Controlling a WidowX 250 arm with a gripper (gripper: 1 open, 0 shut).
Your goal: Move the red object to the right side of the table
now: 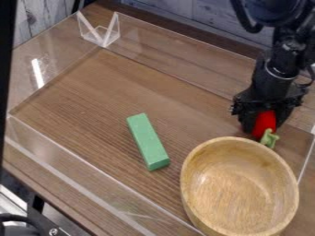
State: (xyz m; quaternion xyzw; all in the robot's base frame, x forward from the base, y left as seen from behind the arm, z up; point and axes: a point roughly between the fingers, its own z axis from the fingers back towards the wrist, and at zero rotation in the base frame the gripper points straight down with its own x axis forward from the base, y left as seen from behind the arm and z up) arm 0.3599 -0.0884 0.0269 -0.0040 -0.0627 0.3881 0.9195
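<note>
The red toy (266,122) is already at the desk's (105,101) right; only clearing the pincer (266,109) seems left. Whether it grips, I can't tell.

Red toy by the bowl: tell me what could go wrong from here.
The red toy lies close to the rim of the wooden bowl, so a nudge toward the bowl could press it against the rim or perhaps tip it in.

The gripper is right over the toy, its fingers hiding part of it; closing or lifting there might drag or roll the toy.
</note>
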